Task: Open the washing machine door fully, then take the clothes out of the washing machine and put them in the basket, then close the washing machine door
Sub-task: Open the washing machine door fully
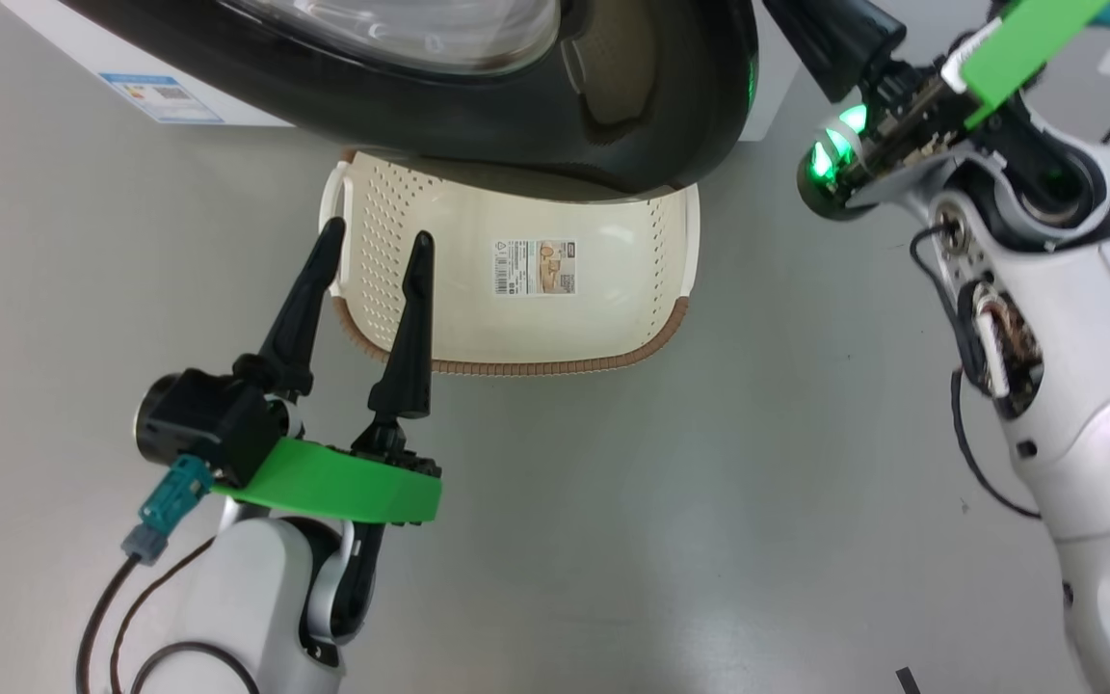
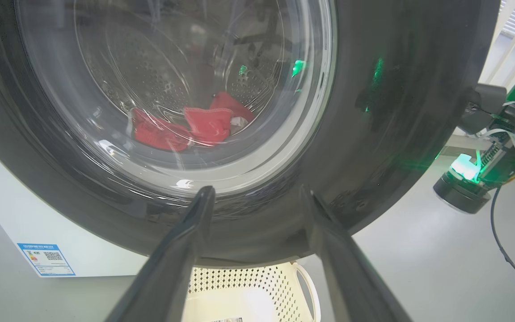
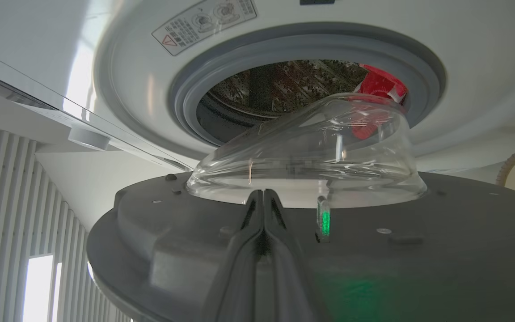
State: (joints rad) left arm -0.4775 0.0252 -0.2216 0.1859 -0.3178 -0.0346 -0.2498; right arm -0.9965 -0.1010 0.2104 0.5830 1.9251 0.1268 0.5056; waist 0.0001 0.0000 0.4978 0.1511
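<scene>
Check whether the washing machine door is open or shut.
Open. In the right wrist view the washing machine door stands away from the grey rubber ring, its glass bowl outside the drum, red clothes inside.

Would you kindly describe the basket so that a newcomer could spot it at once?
Find the white washing machine and its black-rimmed round door, standing open. On the grey floor beneath that door sits the basket. Nothing else there is cream perforated plastic with a brown rim and a paper label.
</scene>
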